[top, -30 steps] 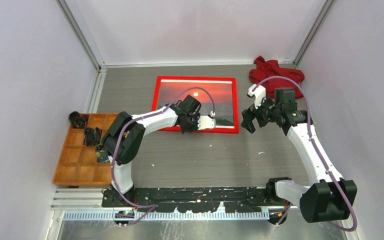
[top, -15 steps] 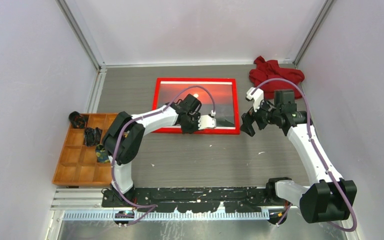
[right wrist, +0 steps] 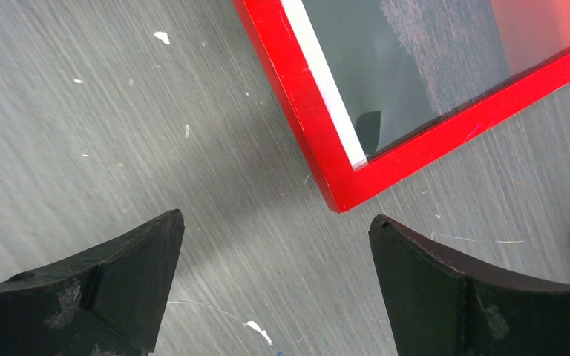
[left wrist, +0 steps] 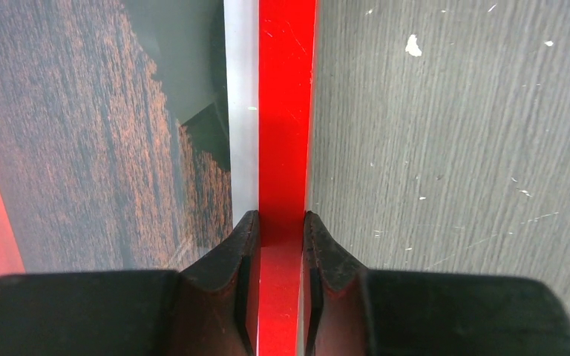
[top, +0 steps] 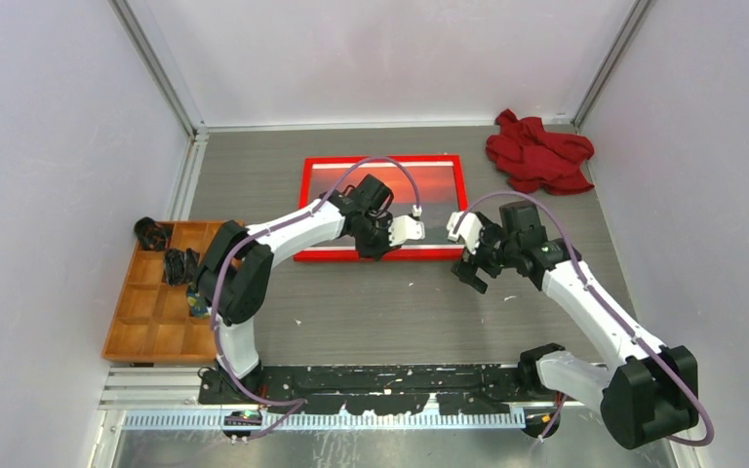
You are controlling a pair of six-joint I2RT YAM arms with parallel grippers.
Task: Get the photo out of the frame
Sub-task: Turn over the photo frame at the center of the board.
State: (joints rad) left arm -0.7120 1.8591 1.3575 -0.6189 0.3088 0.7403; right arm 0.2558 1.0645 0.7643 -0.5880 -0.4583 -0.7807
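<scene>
The right gripper [right wrist: 274, 217] has swung in from beside the frame [left wrist: 286, 111] and now hangs spread wide just off its near right corner, while the left gripper [left wrist: 280, 222] clamps the near rail. A two-handed lift looks likely. The photo [left wrist: 82, 148] sits inside the frame, mid-worktop toward the far edge. At the left edge, a wooden tray [top: 156, 322] holds a few small dark items [top: 181, 265] in its far compartments.

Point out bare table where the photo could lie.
Widest: table between the frame's near rail and the arm bases. Also back left, between frame and wall. Crowded: wooden tray left, red cloth back right, left arm and right arm at the frame.
</scene>
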